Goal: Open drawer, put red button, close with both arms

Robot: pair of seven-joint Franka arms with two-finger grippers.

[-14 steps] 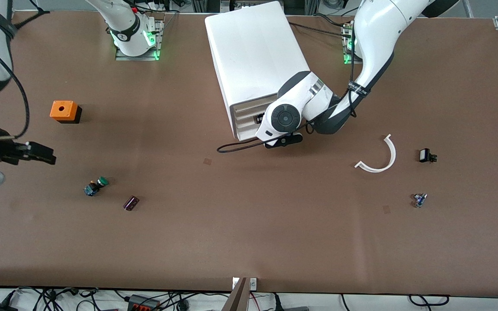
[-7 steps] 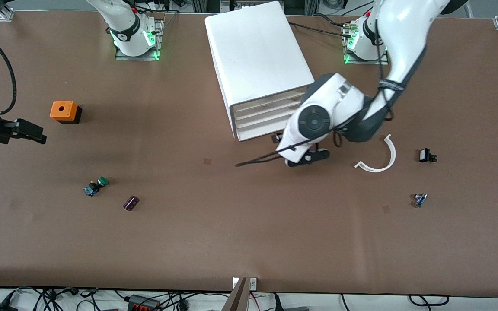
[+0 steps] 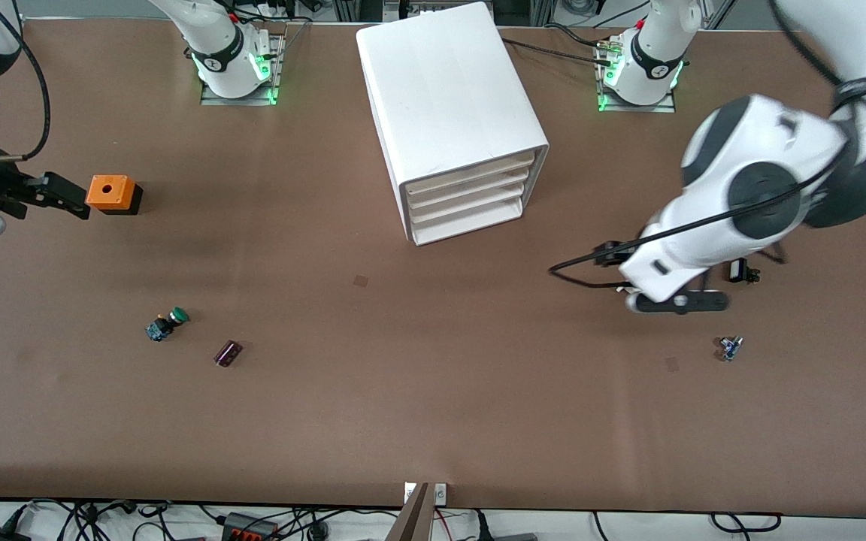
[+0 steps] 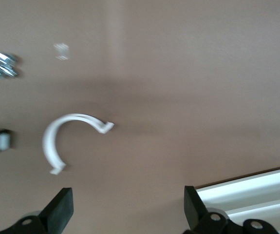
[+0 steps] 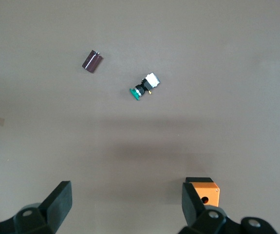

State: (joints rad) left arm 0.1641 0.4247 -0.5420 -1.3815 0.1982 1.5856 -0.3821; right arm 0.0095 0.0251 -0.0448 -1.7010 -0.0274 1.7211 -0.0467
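Observation:
The white cabinet (image 3: pixel 448 90) stands near the bases, and its uppermost drawer (image 3: pixel 470 171) sits flush, like the three drawers below it. The red button does not show in any view. My left gripper (image 3: pixel 632 270) is open and empty, up over the table between the cabinet and the left arm's end. In the left wrist view (image 4: pixel 129 209) bare table lies between its fingers, with the cabinet's edge (image 4: pixel 256 192) to one side. My right gripper (image 3: pixel 65 194) is open and empty, high over the table. The right wrist view (image 5: pixel 127 207) shows the orange box (image 5: pixel 205 191) by one finger.
A green-capped button (image 3: pixel 168 323) and a small maroon cylinder (image 3: pixel 228 352) lie nearer the front camera toward the right arm's end. A white curved clip (image 4: pixel 57 141), a black part (image 3: pixel 739 270) and a small blue part (image 3: pixel 730 347) lie toward the left arm's end.
My left arm has swung away from the cabinet's drawer front toward its own end of the table. My right gripper has moved farther from the front camera.

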